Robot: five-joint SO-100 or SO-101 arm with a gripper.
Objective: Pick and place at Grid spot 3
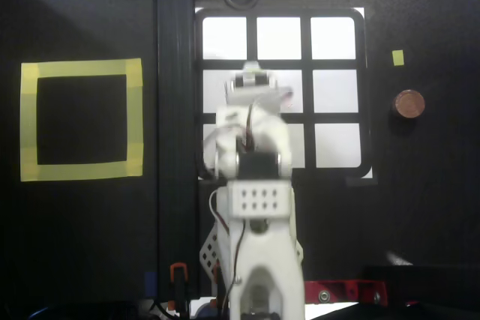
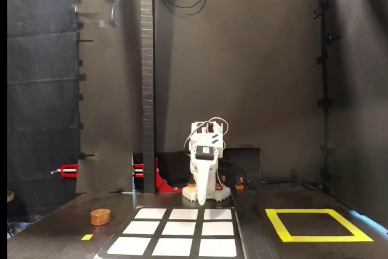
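The black-framed 3x3 grid of glowing white cells lies mid-table. Grid spot 3 [image 1: 334,37] is the right-end cell of the row under the embossed lettering in the overhead view; in the fixed view it is the near-left cell [image 2: 130,246], and it is bare. A brown round disc [image 1: 409,103] lies on the black table right of the grid, and shows left of the grid in the fixed view [image 2: 100,216]. My white arm is folded over the grid's middle. Its gripper [image 1: 255,91] hangs tip-down near the base [image 2: 204,195], looks shut and holds nothing.
A yellow tape square [image 1: 81,120] lies left of the grid in the overhead view, right in the fixed view [image 2: 316,224]. A flat black strip lies between it and the grid. A small yellow tape bit [image 1: 397,57] lies near the disc. Red clamps [image 2: 71,169] sit by the base.
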